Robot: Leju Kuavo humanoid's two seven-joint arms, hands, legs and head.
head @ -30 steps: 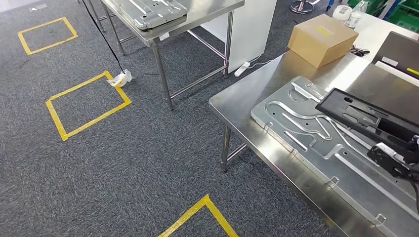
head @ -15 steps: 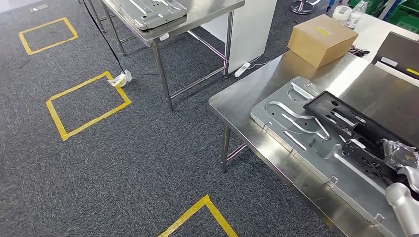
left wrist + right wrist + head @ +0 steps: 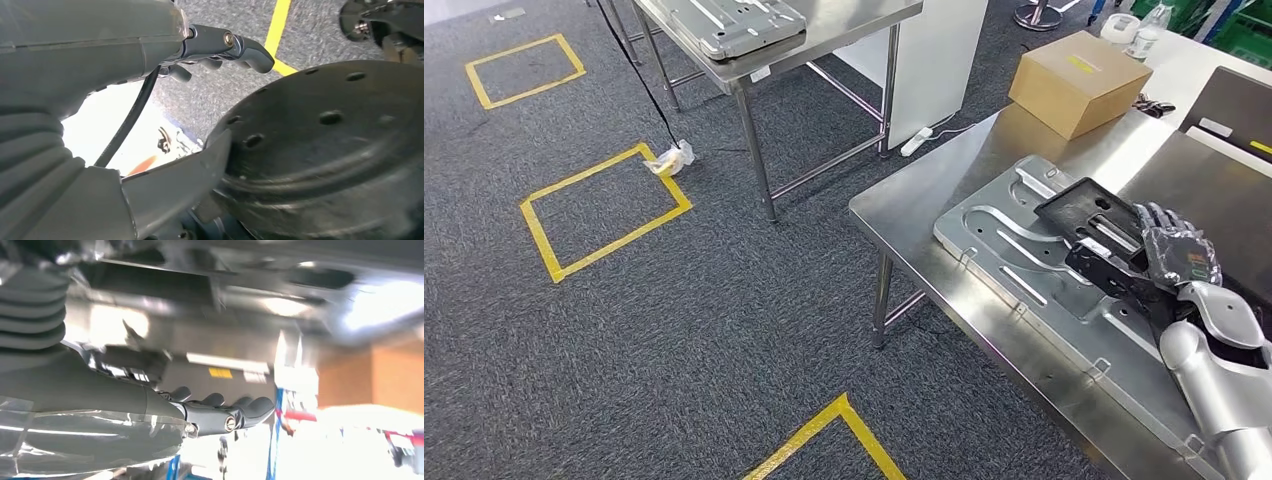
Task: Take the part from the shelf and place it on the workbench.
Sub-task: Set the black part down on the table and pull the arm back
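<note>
On the workbench (image 3: 904, 200), right hand (image 3: 1176, 255) open beside black part (image 3: 1092, 222), cardboard box (image 3: 1076, 80) closed

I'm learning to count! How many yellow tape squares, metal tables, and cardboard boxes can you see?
Yellow tape squares: 3 (one cut off at the picture's bottom edge)
Metal tables: 2
Cardboard boxes: 1
Total: 6

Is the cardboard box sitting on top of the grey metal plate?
No, the cardboard box rests on the bare workbench, apart from the metal plate.
</note>
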